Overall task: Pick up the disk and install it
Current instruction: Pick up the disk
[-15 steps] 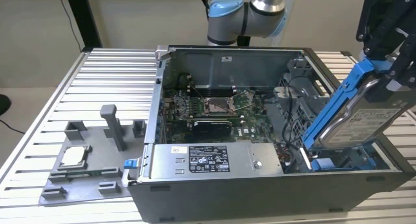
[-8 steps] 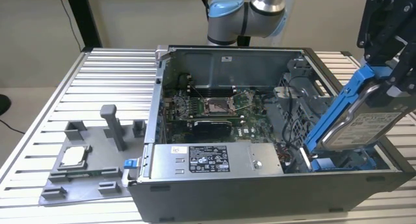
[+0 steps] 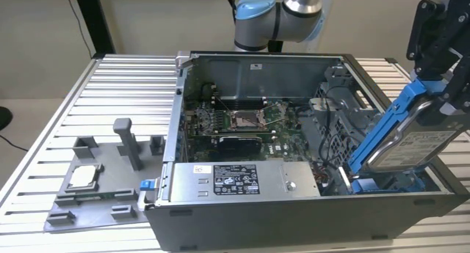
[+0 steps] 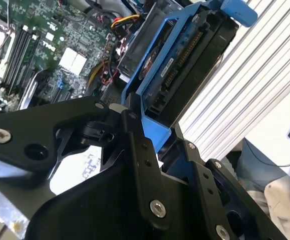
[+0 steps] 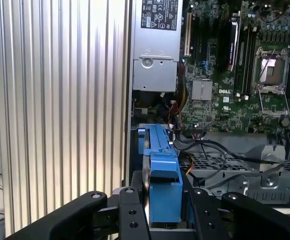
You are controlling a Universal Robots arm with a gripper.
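At the drive bay (image 3: 386, 185) of the computer case (image 3: 294, 223), the end effector (image 3: 445, 107) clamps the tilted disk (image 3: 411, 146) — insertion in hand; seating calls for levelling it into the bay.

Gripper (image 5: 166, 212): black, in the foreground of my feed; its fingers (image 5: 130, 220) press on both sides of the disk.
Disk (image 5: 161, 150): at the centre of the frame, seen edge-on, with its blue carrier toward me.
Table (image 5: 59, 100): ribbed aluminium slats, beside the open computer case (image 5: 130, 100).
Power supply (image 5: 155, 55): grey box with a black label, beyond the disk.
Motherboard (image 5: 220, 85): green, with an open processor socket (image 5: 271, 67).
Cables (image 5: 210, 147): black, between the disk and the motherboard.
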